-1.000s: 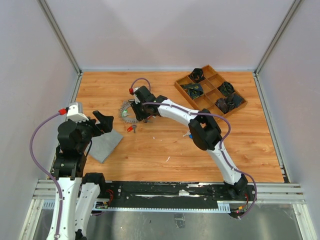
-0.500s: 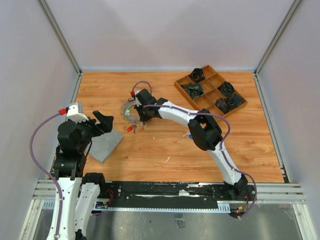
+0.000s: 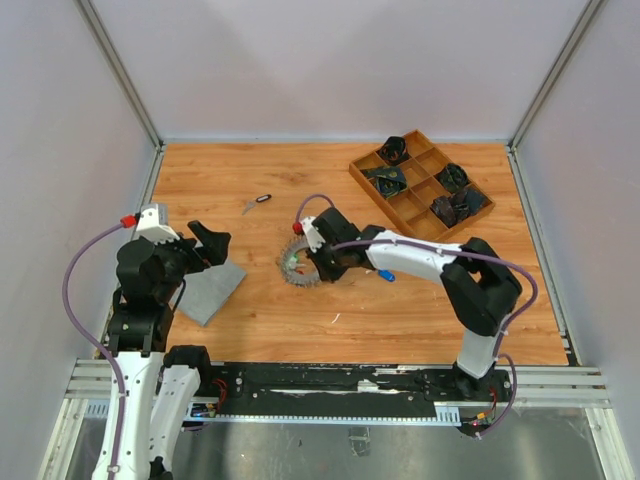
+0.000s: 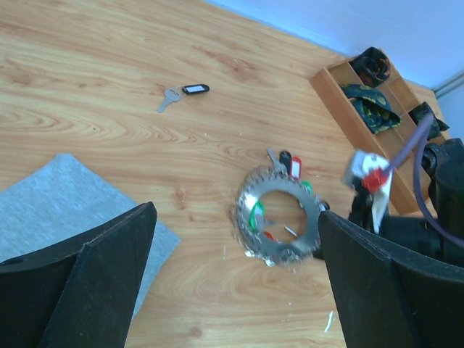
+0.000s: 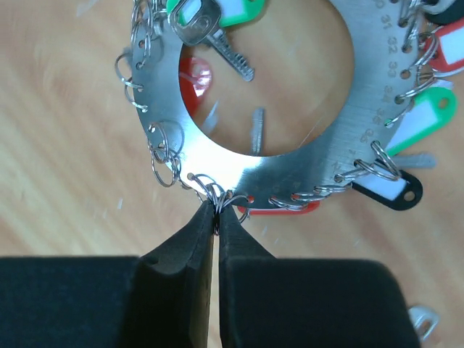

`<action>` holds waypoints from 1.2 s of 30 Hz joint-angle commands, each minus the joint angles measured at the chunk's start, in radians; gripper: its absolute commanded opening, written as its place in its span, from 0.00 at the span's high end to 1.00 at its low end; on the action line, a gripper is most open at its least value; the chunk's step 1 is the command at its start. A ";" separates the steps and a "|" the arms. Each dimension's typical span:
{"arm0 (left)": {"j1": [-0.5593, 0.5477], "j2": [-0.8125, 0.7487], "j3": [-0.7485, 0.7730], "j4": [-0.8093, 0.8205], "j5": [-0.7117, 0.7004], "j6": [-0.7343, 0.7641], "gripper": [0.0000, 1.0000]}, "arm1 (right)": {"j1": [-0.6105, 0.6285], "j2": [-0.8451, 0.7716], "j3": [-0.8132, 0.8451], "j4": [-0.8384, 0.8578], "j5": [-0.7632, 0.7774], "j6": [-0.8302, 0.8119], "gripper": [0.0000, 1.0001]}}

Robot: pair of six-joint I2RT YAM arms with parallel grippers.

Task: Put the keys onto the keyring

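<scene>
The keyring, a flat silver ring edged with small split rings and tagged keys, lies mid-table. My right gripper is shut on the split rings at its near rim. The right wrist view shows the gripper pinching those rings, while keys with green, white, red and black tags hang off the keyring. One loose key with a black tag lies further back on the left. My left gripper stands wide open over the left side, holding nothing. Its wrist view looks down at the keyring and the loose key.
A wooden compartment tray with dark items stands at the back right, also in the left wrist view as the tray. A grey mat lies under the left gripper. A small blue piece lies beside the right forearm.
The right gripper has shut on the keyring's rim and dragged it toward the near right. The black-tagged key now lies alone further back. The left arm has hardly moved.
</scene>
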 commanded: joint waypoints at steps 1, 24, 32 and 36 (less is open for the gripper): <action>0.000 0.017 0.006 0.028 0.058 -0.039 0.00 | 0.058 -0.134 -0.180 -0.050 -0.060 -0.040 0.94; -0.670 0.301 -0.208 0.200 -0.389 -0.404 0.28 | 0.073 -0.766 -0.534 -0.038 0.160 0.276 0.51; -0.809 0.686 -0.129 0.285 -0.547 -0.456 0.48 | 0.073 -0.873 -0.611 -0.038 0.162 0.314 0.53; -0.827 0.787 -0.095 0.334 -0.549 -0.469 0.51 | 0.072 -0.912 -0.639 -0.031 0.146 0.314 0.53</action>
